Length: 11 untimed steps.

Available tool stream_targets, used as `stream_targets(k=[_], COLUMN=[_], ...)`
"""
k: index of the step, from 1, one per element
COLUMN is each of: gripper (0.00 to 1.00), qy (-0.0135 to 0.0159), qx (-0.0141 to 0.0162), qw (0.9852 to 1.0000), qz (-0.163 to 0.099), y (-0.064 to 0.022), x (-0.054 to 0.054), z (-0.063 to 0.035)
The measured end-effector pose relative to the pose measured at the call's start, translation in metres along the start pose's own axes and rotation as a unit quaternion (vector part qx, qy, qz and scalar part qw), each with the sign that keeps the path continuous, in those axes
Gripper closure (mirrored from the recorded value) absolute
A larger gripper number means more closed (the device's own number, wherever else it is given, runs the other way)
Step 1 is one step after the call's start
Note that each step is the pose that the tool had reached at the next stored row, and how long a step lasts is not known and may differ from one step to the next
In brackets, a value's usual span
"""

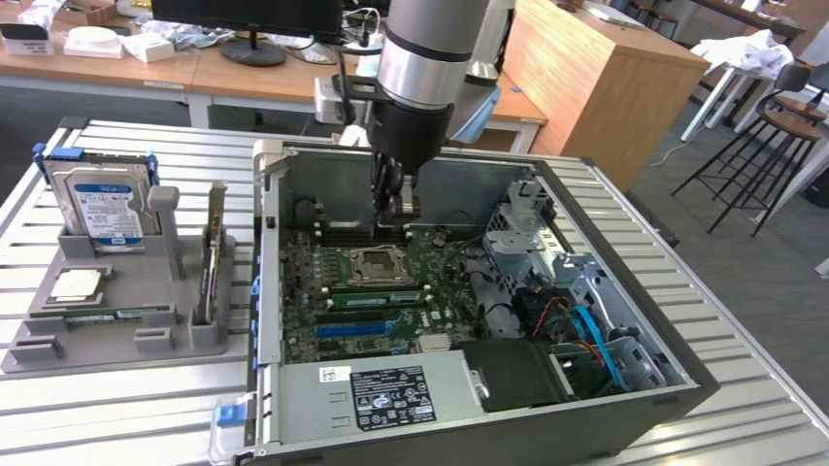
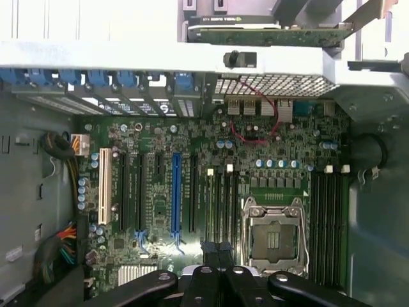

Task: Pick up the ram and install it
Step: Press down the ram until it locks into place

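My gripper [image 1: 398,212] reaches down inside the open computer case [image 1: 674,383]. Its black fingers [image 2: 202,279] are shut together just above the motherboard [image 1: 305,291]. The fingertips sit over the black memory slots [image 2: 222,211] beside the CPU socket [image 2: 273,238], on its near side in the exterior view. The ram is hidden: it is not between the fingers, but I cannot tell whether it sits in the slot under them. Another green stick [image 1: 379,297] is seated in a slot on the socket's near side.
A grey holder [image 1: 46,349] at the exterior view's left carries a hard drive [image 1: 107,202], an upright card [image 1: 212,257] and a flat green stick [image 1: 107,313]. The power supply [image 1: 388,393], a drive cage [image 1: 525,228] and cables line the case. The case stands on a slatted metal table [image 1: 104,417].
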State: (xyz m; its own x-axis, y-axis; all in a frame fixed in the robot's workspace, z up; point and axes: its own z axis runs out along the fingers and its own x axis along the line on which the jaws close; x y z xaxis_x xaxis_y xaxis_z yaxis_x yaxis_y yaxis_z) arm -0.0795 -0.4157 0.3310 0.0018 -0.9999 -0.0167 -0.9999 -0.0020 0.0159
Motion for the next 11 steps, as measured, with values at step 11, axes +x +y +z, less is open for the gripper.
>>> stream_targets(k=[11], gripper=[0.90], qy=[0.0000], qx=[-0.0002], qw=[1.0000], qz=[0.000], y=[-0.0203], x=[0.000], z=[-0.0003])
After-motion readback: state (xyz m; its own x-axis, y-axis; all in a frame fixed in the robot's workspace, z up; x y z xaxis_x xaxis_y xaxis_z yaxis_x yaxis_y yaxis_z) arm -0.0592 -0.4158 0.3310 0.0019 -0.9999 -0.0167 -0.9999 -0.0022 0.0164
